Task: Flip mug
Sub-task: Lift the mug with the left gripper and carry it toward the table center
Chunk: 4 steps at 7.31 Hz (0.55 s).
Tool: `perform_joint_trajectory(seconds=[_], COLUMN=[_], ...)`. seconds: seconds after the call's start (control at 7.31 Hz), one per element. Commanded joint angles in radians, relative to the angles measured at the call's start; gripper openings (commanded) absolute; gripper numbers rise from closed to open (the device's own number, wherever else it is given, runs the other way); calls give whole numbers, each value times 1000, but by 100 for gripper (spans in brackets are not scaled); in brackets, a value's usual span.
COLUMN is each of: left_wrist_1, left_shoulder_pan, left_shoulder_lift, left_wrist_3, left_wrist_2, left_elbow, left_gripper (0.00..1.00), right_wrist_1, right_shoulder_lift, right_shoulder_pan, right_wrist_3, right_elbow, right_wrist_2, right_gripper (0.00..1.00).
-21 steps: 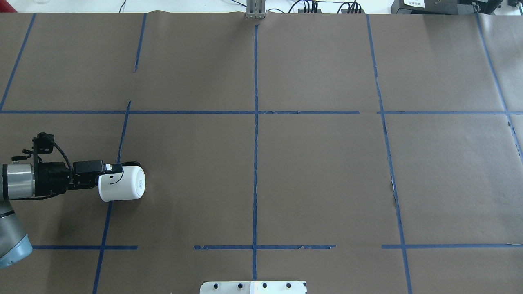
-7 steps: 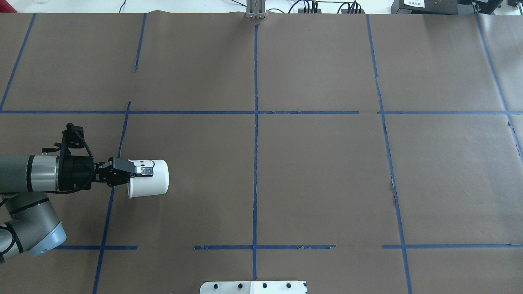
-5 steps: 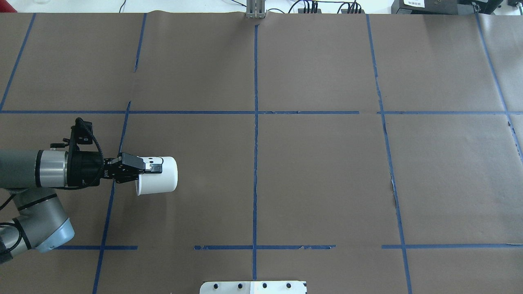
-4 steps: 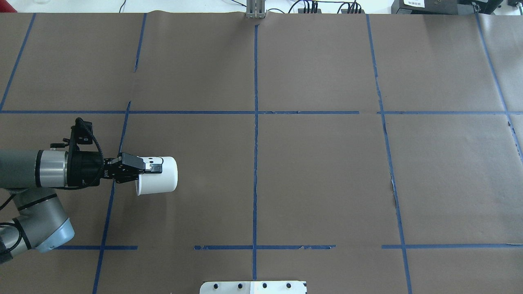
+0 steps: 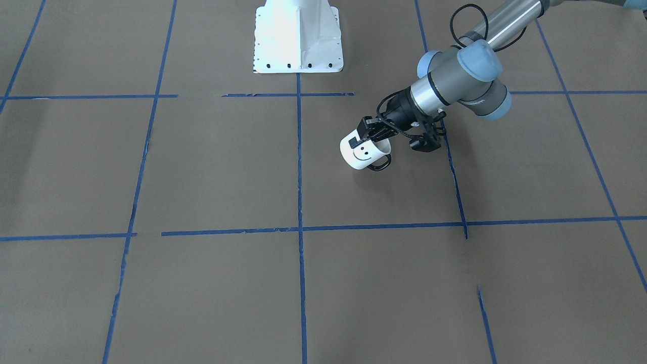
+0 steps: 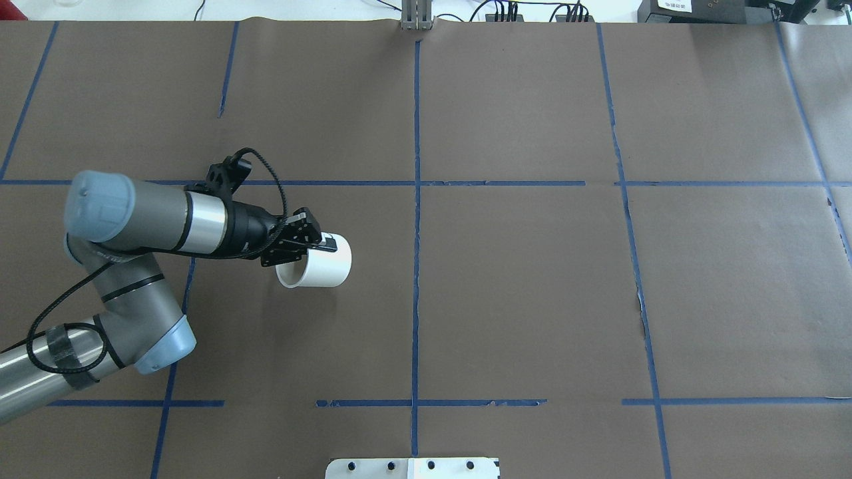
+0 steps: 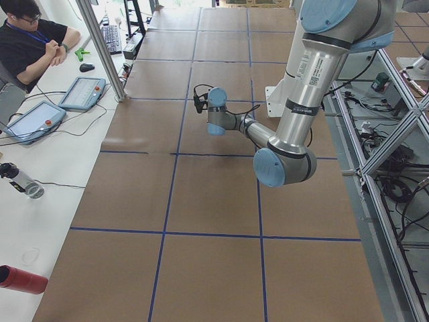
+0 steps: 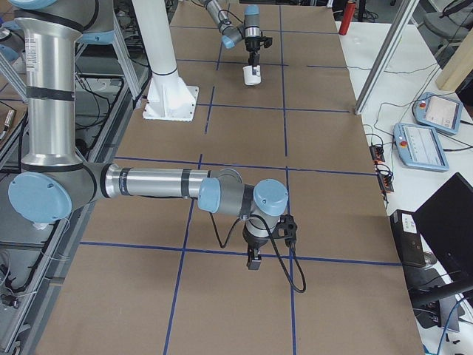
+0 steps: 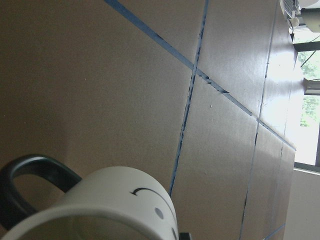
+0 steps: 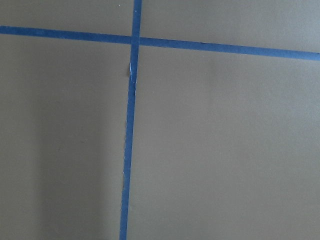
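The white mug (image 5: 360, 153) with a black smiley face and a black loop handle (image 5: 380, 164) hangs tilted in my left gripper (image 5: 366, 137). Its mouth faces the arm and its base points away from it. The gripper is shut on the mug's rim, seen from overhead (image 6: 321, 244) above the mug (image 6: 322, 267). The left wrist view shows the mug (image 9: 117, 202) close up, the handle at its left. It shows small in the exterior right view (image 8: 253, 75). I cannot tell whether it touches the table. My right gripper (image 8: 253, 261) shows only in the exterior right view; I cannot tell its state.
Brown paper with blue tape lines (image 6: 417, 199) covers the table. The robot's white base plate (image 5: 297, 36) stands at the near edge. An operator (image 7: 30, 37) sits beside tablets at the far side of the table.
My left arm has swung right and farther across the table, carrying the mug with it. The wrist has turned, so the mug's mouth now shows more from above.
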Motion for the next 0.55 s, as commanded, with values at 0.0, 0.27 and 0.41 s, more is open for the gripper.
perform_joint_trajectory(seconds=[0.0, 0.27, 0.41], left_wrist_1=[322, 638, 778], left_shoulder_pan=[0, 4, 13], left_shoulder_lift=[-147, -291, -361], left_wrist_3=[137, 235, 301], left_wrist_2=[0, 3, 6], left_elbow=[0, 13, 41], left_gripper=[0, 0, 0], right_wrist_1=[0, 0, 0], right_shoulder_lift=[0, 0, 0], right_shoulder_pan=[0, 0, 0], right_wrist_3=[0, 0, 0], right_elbow=[0, 0, 0], right_wrist_2=[0, 0, 0], right_gripper=[100, 100, 100])
